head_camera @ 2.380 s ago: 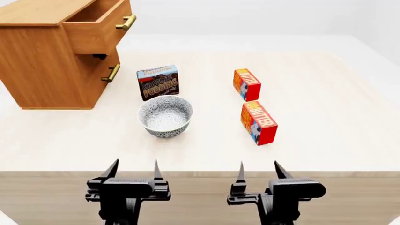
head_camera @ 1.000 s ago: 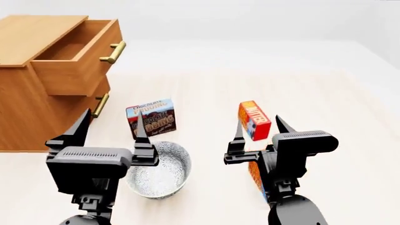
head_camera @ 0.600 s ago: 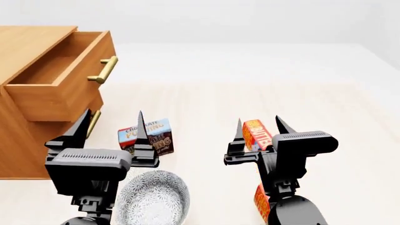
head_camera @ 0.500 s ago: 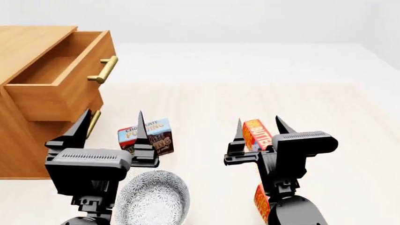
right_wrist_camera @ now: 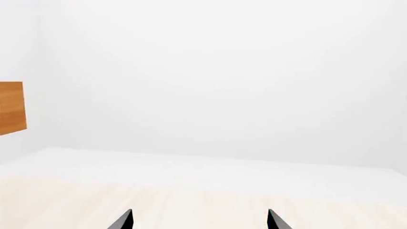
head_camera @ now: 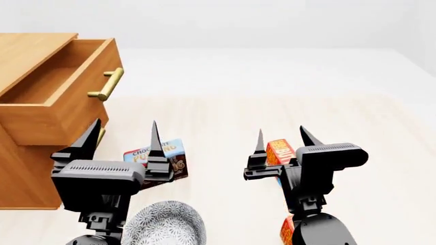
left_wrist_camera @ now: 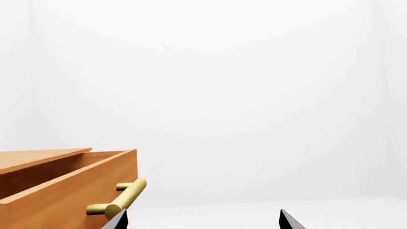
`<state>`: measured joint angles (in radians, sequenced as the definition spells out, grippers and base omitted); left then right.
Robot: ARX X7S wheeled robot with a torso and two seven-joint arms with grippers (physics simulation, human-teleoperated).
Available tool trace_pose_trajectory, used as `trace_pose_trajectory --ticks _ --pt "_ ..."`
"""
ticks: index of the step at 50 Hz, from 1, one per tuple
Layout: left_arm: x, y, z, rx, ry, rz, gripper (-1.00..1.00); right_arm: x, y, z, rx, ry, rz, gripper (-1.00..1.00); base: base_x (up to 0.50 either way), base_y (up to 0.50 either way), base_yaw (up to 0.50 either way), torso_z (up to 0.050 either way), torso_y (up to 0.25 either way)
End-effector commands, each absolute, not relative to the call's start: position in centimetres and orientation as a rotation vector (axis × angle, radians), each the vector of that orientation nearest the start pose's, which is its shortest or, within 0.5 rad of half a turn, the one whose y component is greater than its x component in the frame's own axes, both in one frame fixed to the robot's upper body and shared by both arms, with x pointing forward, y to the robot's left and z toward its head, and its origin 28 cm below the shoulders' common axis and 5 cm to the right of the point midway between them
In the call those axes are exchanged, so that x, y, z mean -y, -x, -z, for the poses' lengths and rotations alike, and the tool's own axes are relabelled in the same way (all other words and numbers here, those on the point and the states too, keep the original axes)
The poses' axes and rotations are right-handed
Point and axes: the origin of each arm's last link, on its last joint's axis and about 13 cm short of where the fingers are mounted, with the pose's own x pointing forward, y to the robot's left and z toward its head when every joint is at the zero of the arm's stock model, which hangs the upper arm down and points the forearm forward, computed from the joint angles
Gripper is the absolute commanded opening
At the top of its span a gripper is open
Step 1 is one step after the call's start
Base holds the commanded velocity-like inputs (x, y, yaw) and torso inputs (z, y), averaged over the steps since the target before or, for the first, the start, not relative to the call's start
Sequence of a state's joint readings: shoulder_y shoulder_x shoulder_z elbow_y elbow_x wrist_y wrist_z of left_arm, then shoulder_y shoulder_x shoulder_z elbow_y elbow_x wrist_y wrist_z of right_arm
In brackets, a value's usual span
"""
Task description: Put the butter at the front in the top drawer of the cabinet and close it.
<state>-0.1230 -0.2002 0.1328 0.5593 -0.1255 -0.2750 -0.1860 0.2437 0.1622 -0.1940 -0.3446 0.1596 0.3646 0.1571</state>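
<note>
The cabinet (head_camera: 27,168) stands at the left with its top drawer (head_camera: 51,115) pulled open, brass handle (head_camera: 105,84) facing right. The drawer (left_wrist_camera: 70,191) and its handle (left_wrist_camera: 121,198) also show in the left wrist view. One butter carton (head_camera: 281,150) stands behind my right gripper (head_camera: 281,130). The nearer butter carton (head_camera: 287,229) shows only as a red sliver beside the right arm at the view's lower edge. My left gripper (head_camera: 125,125) hovers open in front of the cabinet. Both grippers (left_wrist_camera: 203,222) (right_wrist_camera: 199,220) are open, raised and hold nothing.
A chocolate pudding box (head_camera: 163,153) sits partly hidden behind my left gripper. A patterned bowl (head_camera: 163,227) lies below it near the view's edge. The light wooden table (head_camera: 225,117) stretches away. A corner of the cabinet (right_wrist_camera: 13,107) shows in the right wrist view.
The head view has moved closer and lower towards the table, so the cartons, pudding box and bowl slid down in view. Both arms rose earlier and have kept their open pose.
</note>
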Motion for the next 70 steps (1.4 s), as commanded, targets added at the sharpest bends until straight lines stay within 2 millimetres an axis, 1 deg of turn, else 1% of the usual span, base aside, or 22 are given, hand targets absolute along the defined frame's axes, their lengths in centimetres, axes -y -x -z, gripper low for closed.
trace_pose_trajectory --ticks 1,8,10,15,26,32,37,42,47,53,59,65,70 --pt "-20.9 -21.9 -14.6 0.397 -0.046 0.032 1.0 8.5 -25.0 -11.2 0.189 0.029 -0.085 1.0 0.0 0.0 0.0 0.0 0.0" --pt "-21.1 -23.4 -17.9 0.416 -0.061 0.061 1.0 8.4 -25.0 -11.1 0.184 0.032 -0.091 1.0 0.0 0.0 0.0 0.0 0.0" --pt "-21.4 -23.9 -19.0 0.423 -0.075 0.067 1.0 8.3 -25.0 -11.0 0.181 0.033 -0.095 1.0 0.0 0.0 0.0 0.0 0.0" --pt "-22.1 -25.1 -21.1 0.429 -0.102 0.057 1.0 8.3 -25.0 -10.9 0.177 0.038 -0.096 1.0 0.0 0.0 0.0 0.0 0.0" --pt "-23.5 -26.4 -25.8 0.436 -0.145 0.03 1.0 8.3 -25.1 -10.8 0.172 0.043 -0.096 1.0 0.0 0.0 0.0 0.0 0.0" --pt "-24.3 -27.1 -28.3 0.387 -0.187 -0.003 1.0 8.4 -25.0 -10.9 0.172 0.046 -0.088 1.0 0.0 0.0 0.0 0.0 0.0" --pt "-24.8 -27.6 -30.2 0.268 -0.234 -0.018 1.0 8.5 -24.9 -10.9 0.173 0.047 -0.082 1.0 0.0 0.0 0.0 0.0 0.0" --pt "-25.6 -28.0 -32.1 0.191 -0.243 -0.05 1.0 8.5 -24.9 -11.0 0.175 0.047 -0.079 1.0 0.0 0.0 0.0 0.0 0.0" --pt "-26.4 -28.6 -33.1 0.088 -0.221 -0.094 1.0 8.5 -24.9 -11.0 0.176 0.048 -0.074 1.0 0.0 0.0 0.0 0.0 0.0" --pt "-27.4 -29.6 -33.9 -0.037 -0.17 -0.059 1.0 8.5 -24.9 -10.9 0.174 0.049 -0.076 1.0 0.0 0.0 0.0 0.0 0.0" --pt "-28.2 -30.5 -34.4 -0.134 -0.16 -0.059 1.0 8.5 -24.9 -10.8 0.172 0.051 -0.079 1.0 0.0 0.0 0.0 0.0 0.0" --pt "-29.2 -31.6 -34.7 -0.259 -0.084 -0.027 1.0 8.5 -24.9 -10.7 0.167 0.051 -0.08 1.0 0.0 0.0 0.0 0.0 0.0" --pt "-29.6 -32.4 -34.6 -0.315 -0.094 -0.032 1.0 8.5 -25.0 -10.7 0.166 0.051 -0.081 1.0 0.0 0.0 0.0 0.0 0.0"
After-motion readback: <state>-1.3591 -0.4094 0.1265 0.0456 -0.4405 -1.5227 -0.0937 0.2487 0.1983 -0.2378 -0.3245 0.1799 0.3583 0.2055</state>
